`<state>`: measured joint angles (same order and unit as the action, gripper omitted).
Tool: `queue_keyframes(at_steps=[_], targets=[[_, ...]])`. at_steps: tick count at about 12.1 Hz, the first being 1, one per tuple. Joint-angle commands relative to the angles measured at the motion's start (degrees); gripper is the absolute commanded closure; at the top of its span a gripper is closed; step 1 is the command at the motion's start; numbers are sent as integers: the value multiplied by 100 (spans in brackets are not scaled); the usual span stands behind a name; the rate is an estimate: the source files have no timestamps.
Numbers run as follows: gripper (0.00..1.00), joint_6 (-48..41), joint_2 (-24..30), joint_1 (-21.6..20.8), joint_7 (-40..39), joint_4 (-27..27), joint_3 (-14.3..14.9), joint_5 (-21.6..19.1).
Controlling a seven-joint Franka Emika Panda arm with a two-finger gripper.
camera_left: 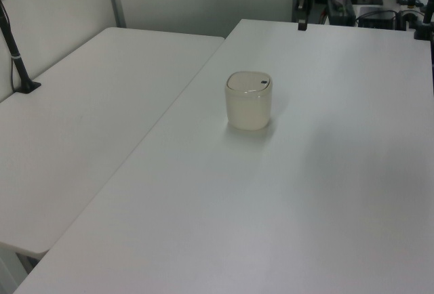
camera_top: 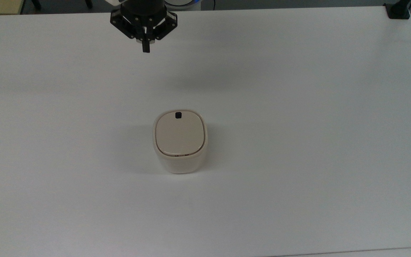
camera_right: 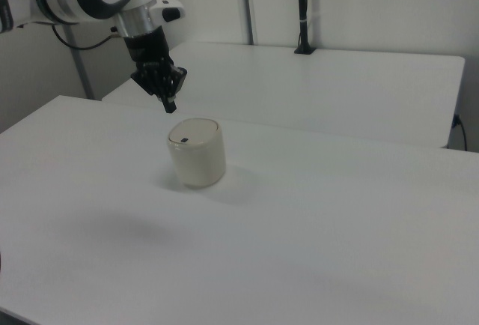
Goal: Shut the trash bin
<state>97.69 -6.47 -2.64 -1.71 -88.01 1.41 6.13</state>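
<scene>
White table (camera_top: 298,107): broad matte top, bare along its near edge in the top view. Trash bin (camera_top: 179,142): small cream-white plastic bin of rounded-square plan, standing upright on the table near its middle, well apart from every edge; seen also in the left view (camera_left: 249,101) and in the right view (camera_right: 197,152). Lid (camera_top: 179,135): beige, lying flat and level within the rim of the bin, closed. Latch (camera_top: 178,115): small black square on the lid, at the lid's far edge in the top view. Gripper (camera_top: 146,48): black two-finger unit on a Franka arm, pointing downward, raised above the far part of the table, well apart from the bin and touching nothing; it sits beyond the bin and toward the top view's left, and in the right view (camera_right: 171,105) it hangs above and just to the right view's left of the bin. Fingers pressed together into a single tip, nothing between them. Second white table (camera_left: 88,124): adjoining, at the left view's left. Black clamp post (camera_left: 15,53): upright at that second table's far side in the left view.
</scene>
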Motion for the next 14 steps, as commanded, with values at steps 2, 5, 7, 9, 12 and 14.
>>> queue_keyframes(at_steps=[2,5,7,9,12,14], targets=[[100,-267,690,149,-101,-559,17,-130],[75,-479,752,211,-101,-542,26,-139],[45,-479,743,220,-101,-524,26,-130],[12,-479,735,211,-92,-524,35,-130],[0,-444,734,220,-75,-524,35,-130],[0,-426,726,220,-48,-524,35,-130]])
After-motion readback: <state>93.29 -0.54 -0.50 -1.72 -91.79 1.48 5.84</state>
